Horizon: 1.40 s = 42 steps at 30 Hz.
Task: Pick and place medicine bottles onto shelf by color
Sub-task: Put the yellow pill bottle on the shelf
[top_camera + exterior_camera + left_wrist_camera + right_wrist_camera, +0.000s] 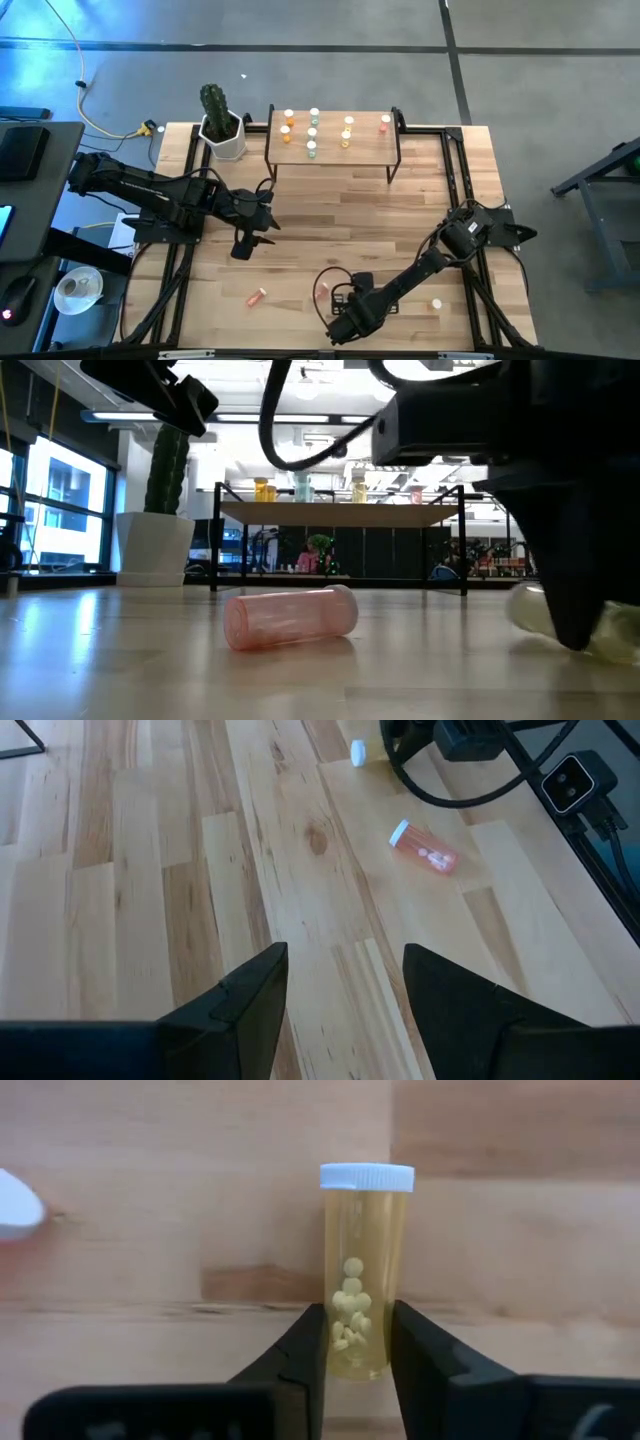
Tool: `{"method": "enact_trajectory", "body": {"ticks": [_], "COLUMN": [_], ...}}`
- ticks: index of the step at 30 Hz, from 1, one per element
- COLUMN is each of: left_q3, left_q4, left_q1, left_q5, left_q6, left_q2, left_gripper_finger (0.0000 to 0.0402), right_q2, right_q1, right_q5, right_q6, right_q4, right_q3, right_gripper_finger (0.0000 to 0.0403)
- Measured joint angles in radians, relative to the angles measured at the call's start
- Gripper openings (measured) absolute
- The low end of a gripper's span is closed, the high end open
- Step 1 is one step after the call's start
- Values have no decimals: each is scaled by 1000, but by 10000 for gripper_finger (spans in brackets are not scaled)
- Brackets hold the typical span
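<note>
The shelf (333, 150), a light wood top on thin black legs, is standing at the far edge of the surface, carrying upright white-capped bottles: orange ones (287, 124) at its left end, pale green ones (312, 133) next, yellow ones (347, 130) beyond, and a single pink one (385, 123) at the right end. A pink bottle (257, 296) is lying on its side near the front. Another pink bottle (321, 291) is lying just right of it. A yellow bottle (364, 1270) holding small pills is lying between the right claw's (358, 1342) fingers.
</note>
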Motion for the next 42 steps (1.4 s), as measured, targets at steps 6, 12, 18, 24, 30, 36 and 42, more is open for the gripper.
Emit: {"method": "enact_trajectory", "body": {"ticks": [6, 12, 18, 24, 30, 36, 42], "left_q3": [0, 0, 0, 0, 0, 0, 1], "left_q4": [0, 36, 119, 201, 295, 427, 580], "left_q1": [0, 4, 10, 10, 9, 10, 17], "left_q5": [-12, -11, 69, 71, 72, 63, 62], "left_q6": [34, 67, 135, 159, 165, 218, 276], "left_q2": [0, 0, -15, -66, -119, -118, -102], "left_gripper_finger": [188, 188, 188, 188, 188, 188, 188], "right_q2": [1, 1, -2, -99, -189, -279, -363], "right_q1": [1, 1, 0, -13, -38, -78, -129], "right_q5": [214, 461, 701, 815, 886, 908, 827], "right_q6": [-117, -236, -422, -636, -898, -1104, -1407], "right_q4": [-26, -233, -358, -353, -337, -322, -197], "right_q3": [100, 290, 460, 449, 462, 462, 462], "right_gripper_finger": [86, 88, 89, 89, 89, 89, 89]}}
